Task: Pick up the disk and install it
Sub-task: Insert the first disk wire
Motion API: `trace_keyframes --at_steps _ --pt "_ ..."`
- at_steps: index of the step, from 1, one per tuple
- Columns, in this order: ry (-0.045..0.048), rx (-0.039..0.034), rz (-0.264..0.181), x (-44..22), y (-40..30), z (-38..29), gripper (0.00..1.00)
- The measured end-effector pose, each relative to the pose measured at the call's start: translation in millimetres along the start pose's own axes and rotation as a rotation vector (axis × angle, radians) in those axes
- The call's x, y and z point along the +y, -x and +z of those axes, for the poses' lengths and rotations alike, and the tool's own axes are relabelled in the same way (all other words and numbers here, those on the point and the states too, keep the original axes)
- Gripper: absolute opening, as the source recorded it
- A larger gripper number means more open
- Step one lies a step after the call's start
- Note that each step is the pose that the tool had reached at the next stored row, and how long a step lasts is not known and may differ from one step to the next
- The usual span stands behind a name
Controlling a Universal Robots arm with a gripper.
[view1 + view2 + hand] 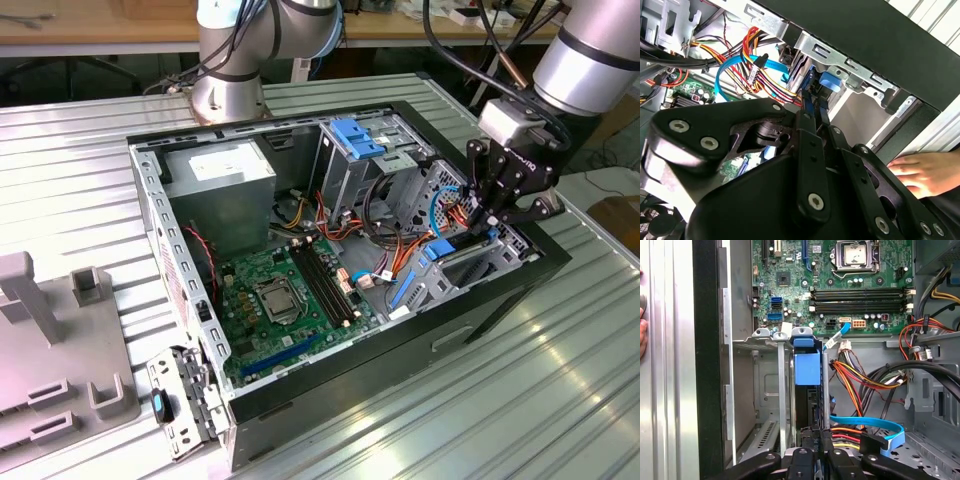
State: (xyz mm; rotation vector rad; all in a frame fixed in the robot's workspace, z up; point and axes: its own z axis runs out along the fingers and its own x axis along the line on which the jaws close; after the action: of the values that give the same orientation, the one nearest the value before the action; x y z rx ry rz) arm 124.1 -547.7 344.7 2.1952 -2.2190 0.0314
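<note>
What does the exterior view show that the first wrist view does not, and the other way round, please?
Exterior view: the grey power-supply box, the arm's base and a grey fixture on the table. First wrist view: the disk standing edge-on in its drive cage, and a person's fingertips beside the case. Both: the green motherboard and the gripper, shut on the disk at the cage.

- A robotics lab or test workshop, by the look of it.
- An opened desktop computer case [340,250] lay on a ribbed metal worktable [80,150], its motherboard [285,300] exposed.
- An industrial robot arm's base [228,95] stood bolted there.
- Grey fixture blocks [60,350] sat alongside.
- A wooden bench [100,25] ran behind.
</note>
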Motion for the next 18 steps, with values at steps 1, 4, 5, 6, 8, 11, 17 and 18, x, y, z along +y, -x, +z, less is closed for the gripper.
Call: trace_keyframes --at_steps 1,4,5,6,8,11,17,18 --pt "0.0000 0.0000 0.000 0.0 0.0 0.0 0.17" --pt "0.0000 -0.0002 0.000 0.0 0.0 0.0 0.17" --pt "0.0000 -0.0004 0.000 0.0 0.0 -0.3 0.17" --pt "0.0001 -0.0007 0.000 0.0 -0.1 -0.6 0.17" --pt "0.0000 -0.0004 0.000 0.0 0.0 -0.9 0.17" --pt "0.0000 0.0000 0.000 0.0 -0.1 -1.6 0.17" --pt "0.0000 -0.0001 0.000 0.0 0.3 -2.2 0.17" --pt "0.0000 -0.0001 0.000 0.0 0.6 -2.2 0.17"
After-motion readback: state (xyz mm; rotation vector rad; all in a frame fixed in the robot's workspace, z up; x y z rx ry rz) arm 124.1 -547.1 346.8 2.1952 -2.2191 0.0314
